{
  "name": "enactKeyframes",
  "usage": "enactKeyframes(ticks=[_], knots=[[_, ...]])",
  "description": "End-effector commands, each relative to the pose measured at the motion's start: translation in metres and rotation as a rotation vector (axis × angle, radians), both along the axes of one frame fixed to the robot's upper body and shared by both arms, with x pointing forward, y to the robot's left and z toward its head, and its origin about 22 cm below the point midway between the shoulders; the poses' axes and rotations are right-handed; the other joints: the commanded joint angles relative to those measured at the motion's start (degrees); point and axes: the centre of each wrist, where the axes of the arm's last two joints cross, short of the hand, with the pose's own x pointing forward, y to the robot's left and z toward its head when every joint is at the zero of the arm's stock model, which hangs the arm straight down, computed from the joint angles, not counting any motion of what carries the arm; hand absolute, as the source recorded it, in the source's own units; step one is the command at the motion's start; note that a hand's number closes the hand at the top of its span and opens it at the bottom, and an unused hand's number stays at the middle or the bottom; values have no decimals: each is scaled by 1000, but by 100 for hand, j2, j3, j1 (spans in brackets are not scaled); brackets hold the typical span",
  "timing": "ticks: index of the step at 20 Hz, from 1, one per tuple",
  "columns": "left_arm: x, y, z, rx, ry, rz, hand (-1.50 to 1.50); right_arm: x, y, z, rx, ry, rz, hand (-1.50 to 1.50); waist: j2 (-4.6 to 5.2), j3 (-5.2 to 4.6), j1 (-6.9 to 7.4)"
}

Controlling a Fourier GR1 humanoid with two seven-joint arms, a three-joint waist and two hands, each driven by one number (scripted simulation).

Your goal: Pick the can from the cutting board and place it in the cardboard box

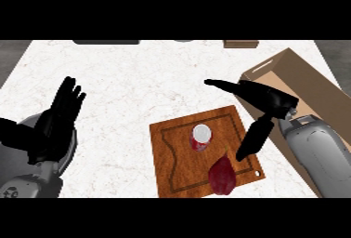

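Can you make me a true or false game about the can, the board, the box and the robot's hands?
1. The can stands on the cutting board. True.
2. The right hand is holding the can. False: it is open over the board's right edge, and its fingers are not around the can.
3. The cardboard box sits at the right side of the counter. True.
4. The can is alone on the board. False: a dark red vegetable lies near the board's front edge.
5. The left hand is touching the board. False: it rests open at the left, apart from it.
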Motion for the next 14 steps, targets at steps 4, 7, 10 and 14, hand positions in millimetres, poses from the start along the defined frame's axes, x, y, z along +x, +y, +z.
enactKeyframes(ticks=[4,7,10,14], knots=[[-8,-7,4,-1,-14,17,0,-10,25,-22,5,-15,-30,-150,0,2,20],[-15,5,11,22,-2,5,0,-18,-1,-40,-14,-9,-37,-150,-2,2,11],[3,2,-2,9,-3,-8,0,-11,4,-29,6,5,-32,-150,2,1,-3],[-5,-1,-2,11,7,8,0,1,34,-49,-10,-5,-21,-150,10,2,38]])
